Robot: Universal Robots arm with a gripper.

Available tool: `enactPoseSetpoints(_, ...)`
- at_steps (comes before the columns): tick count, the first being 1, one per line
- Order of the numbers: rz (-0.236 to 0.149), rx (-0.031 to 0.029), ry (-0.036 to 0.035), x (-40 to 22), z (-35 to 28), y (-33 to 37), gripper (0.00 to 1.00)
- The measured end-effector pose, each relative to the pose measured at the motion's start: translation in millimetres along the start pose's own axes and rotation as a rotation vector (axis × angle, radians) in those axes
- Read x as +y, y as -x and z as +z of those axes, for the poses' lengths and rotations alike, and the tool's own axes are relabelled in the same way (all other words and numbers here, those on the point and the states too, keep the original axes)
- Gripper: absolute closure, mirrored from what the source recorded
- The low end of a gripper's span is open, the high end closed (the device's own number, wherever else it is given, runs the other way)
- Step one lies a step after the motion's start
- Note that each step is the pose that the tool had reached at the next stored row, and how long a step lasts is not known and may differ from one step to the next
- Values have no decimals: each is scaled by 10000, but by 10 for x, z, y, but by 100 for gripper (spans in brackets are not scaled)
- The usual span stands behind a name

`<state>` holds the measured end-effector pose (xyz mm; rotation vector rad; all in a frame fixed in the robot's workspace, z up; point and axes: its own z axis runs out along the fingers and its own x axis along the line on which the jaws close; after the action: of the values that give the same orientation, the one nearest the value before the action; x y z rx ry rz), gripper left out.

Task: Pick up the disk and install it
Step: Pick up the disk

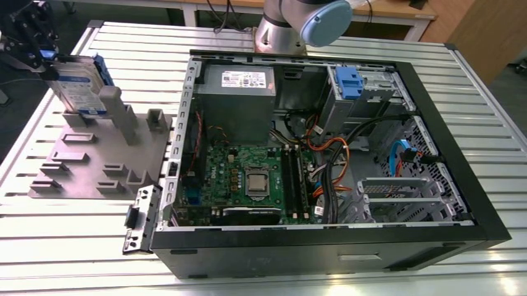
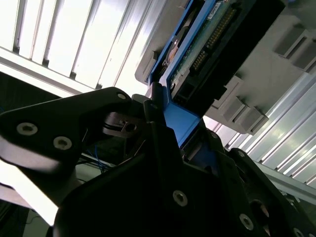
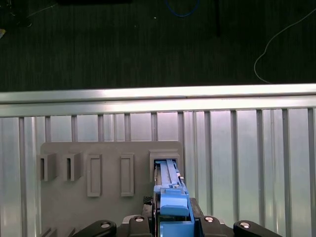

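Exterior view: at the exterior view's upper left, the disk [image 1: 78, 89] is seated upright in a grey holder [image 1: 91, 163] and clamped by the pincer [image 1: 48, 61]. An open computer case [image 1: 288, 259] is carried on the ribbed desk [image 1: 132, 49]. In both wrist views, its blue bracket [image 3: 173, 205] is gripped.

Silver disk [image 1: 78, 86] (blue-framed), grey stand [image 1: 91, 166], green motherboard [image 1: 239, 166]

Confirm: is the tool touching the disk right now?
Touching. In the second wrist view the tool is clamped on the disk at its blue bracket, with no gap on either side; the first wrist view agrees.
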<state>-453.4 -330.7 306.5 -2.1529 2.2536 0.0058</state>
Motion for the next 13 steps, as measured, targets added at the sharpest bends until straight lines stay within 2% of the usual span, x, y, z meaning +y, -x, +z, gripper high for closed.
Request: enactPoseSetpoints(13,1,0,1,-1,-65,1,63)
